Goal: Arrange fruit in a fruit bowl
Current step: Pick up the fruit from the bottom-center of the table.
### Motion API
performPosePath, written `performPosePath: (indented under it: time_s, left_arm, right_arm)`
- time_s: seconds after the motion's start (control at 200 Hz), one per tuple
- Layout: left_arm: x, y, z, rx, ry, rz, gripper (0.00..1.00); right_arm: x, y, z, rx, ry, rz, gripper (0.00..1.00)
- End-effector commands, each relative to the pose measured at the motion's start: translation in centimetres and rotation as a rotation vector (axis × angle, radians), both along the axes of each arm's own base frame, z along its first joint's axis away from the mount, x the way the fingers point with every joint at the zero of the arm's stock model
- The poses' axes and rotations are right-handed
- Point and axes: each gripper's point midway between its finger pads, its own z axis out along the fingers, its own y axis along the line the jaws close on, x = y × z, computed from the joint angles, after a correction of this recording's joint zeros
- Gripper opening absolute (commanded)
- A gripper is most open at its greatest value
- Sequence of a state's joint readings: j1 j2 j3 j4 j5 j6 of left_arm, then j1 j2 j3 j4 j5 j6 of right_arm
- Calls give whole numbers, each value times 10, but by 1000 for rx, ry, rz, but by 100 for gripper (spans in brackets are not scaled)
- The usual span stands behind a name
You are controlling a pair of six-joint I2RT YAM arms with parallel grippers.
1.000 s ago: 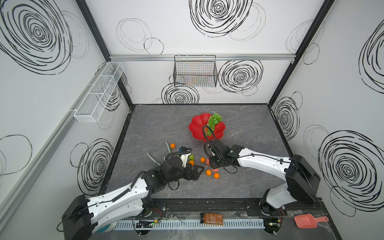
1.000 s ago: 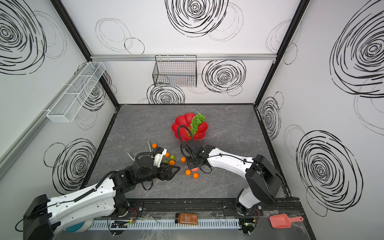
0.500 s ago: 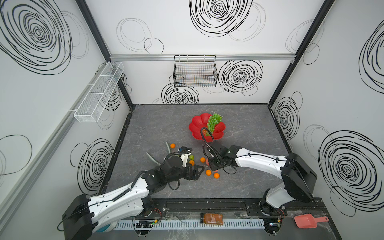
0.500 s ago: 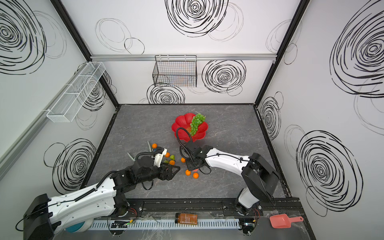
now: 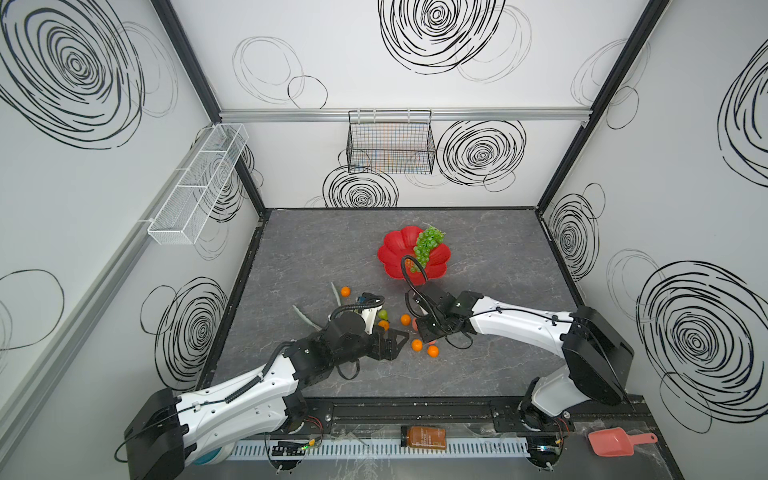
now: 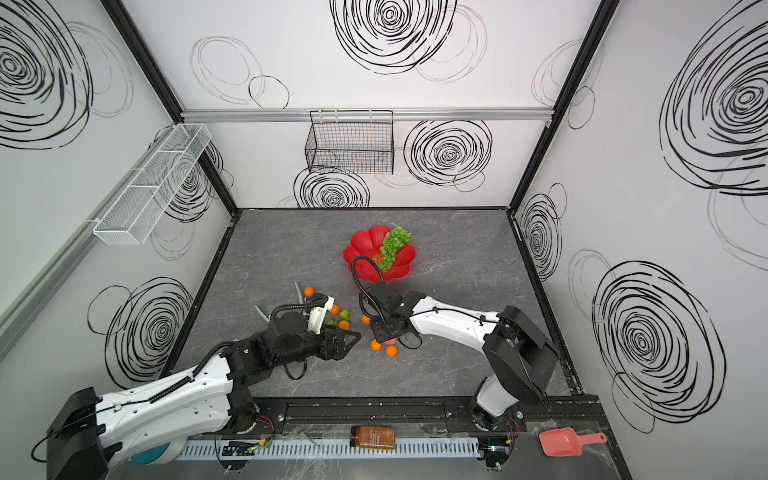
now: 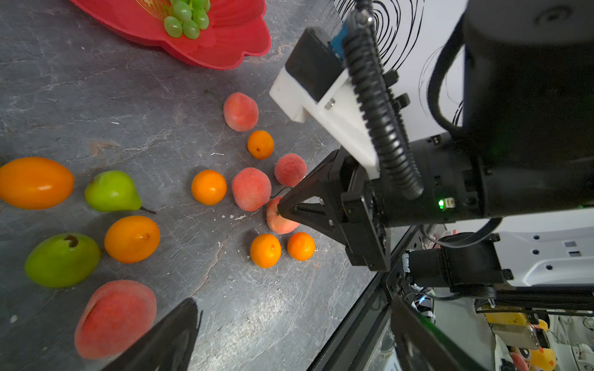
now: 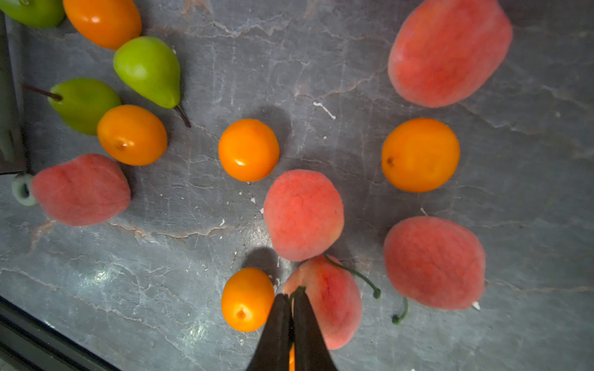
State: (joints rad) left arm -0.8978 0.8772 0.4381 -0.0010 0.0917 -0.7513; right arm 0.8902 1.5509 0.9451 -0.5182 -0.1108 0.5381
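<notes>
The right gripper (image 8: 291, 300) is seen clenched, its tips pinched on the thin green stem of a stemmed peach (image 8: 328, 305), which appears to rest on the table (image 5: 332, 249), touching a second peach (image 8: 303, 215) and just beside a tangerine (image 8: 247, 298). The left gripper (image 5: 397, 341) is held agape and empty near the pears (image 8: 148, 69). Only the grape bunch (image 5: 426, 247) is found in the fruit bowl (image 5: 392, 259). The task is judged barely begun, with the peaches, tangerines and green fruit left scattered.
</notes>
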Motion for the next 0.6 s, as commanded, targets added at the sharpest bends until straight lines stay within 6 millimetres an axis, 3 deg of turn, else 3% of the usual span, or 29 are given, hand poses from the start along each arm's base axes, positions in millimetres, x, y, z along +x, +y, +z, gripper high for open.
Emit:
performPosePath:
  time_s: [0.0,0.33,0.595]
  left_arm:
    - [3,-3,11,-27,-30,2,96]
    - [24,5,51,8,-124,26,96]
    - [68,24,73,-23,-147,96,96]
  right_arm:
    - [-2,-6,11,-1,-22,-19,5]
    - [11,-16,63,72,-170,-76,0]
    - [62,-30,121,189,-402,-203,0]
